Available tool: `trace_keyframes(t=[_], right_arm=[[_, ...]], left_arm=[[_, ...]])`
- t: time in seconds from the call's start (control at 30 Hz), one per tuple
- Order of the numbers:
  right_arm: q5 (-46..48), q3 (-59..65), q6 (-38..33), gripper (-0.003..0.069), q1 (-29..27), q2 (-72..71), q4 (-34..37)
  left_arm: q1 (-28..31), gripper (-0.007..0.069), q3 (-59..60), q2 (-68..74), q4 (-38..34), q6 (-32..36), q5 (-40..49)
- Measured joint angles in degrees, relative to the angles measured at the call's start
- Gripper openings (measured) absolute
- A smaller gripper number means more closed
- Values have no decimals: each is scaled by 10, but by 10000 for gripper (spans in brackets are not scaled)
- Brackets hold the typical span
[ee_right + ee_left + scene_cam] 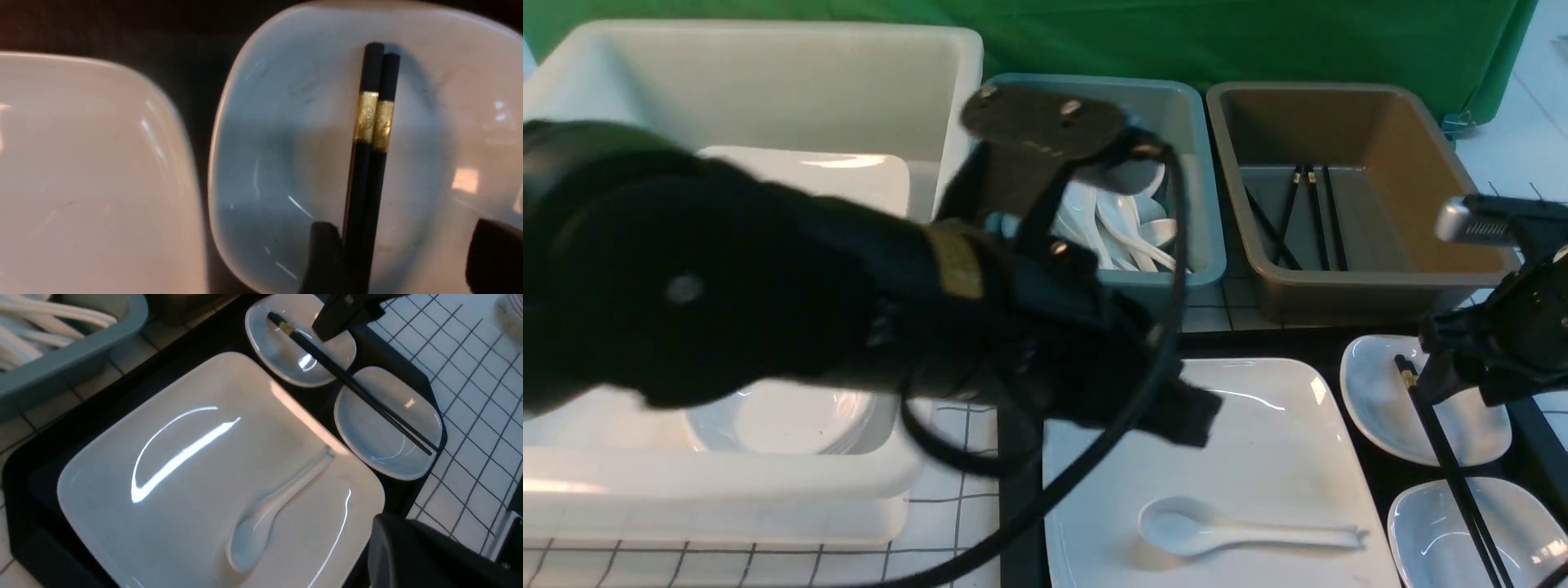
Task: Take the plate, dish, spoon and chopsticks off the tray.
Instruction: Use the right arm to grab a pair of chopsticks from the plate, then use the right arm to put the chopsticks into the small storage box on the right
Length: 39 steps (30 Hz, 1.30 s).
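The large white plate point(1258, 441) lies on the black tray point(1262, 347) with the white spoon point(1225, 531) resting on its near part. To its right sit two small white dishes point(1380, 408) point(1437, 531). The black chopsticks point(1450, 465) lie across both. My right gripper point(408, 261) is open over the far dish point(286, 143). The chopsticks point(369, 171) pass between its fingers, against one fingertip point(322, 257). My left gripper point(380, 522) is shut and empty. It hovers over the plate's point(204, 477) edge, well above the spoon point(265, 522).
Left of the tray stands a white tub point(768, 90) with plates; behind the tray stand a teal tub point(1188, 163) with white spoons and a brown tub point(1388, 163) with black chopsticks. My left arm and its cable point(1094, 457) cross above the tray's left side. A checked cloth point(947, 506) covers the table.
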Motion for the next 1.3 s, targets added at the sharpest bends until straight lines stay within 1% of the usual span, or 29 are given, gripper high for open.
trace_keyframes(t=[0.17, 0.27, 0.3, 0.4, 0.43, 0.9, 1.13, 1.3], right_arm=[[-9, 0, 17, 444, 4, 35, 1], [-19, 0, 17, 382, 13, 43, 1], [-22, 0, 17, 336, 16, 44, 1], [-28, -1, 17, 156, 22, 44, 1], [-28, -1, 17, 123, 23, 44, 1], [-16, -1, 13, 125, 24, 37, 0], [32, 0, -8, 125, 30, -31, 6], [46, 13, -16, 125, 48, -107, 32]], left_arm=[[0, -4, -32, 54, 16, 0, -2], [0, -4, -35, 72, 16, -3, 2], [0, -4, -36, 75, 16, -3, 3], [0, -4, -37, 77, 16, 0, 4], [0, -4, -37, 77, 16, 0, 4], [0, -2, -37, 77, 18, 0, 8], [0, -2, -37, 77, 11, -4, 8], [0, -2, -44, 77, 12, -5, -5]])
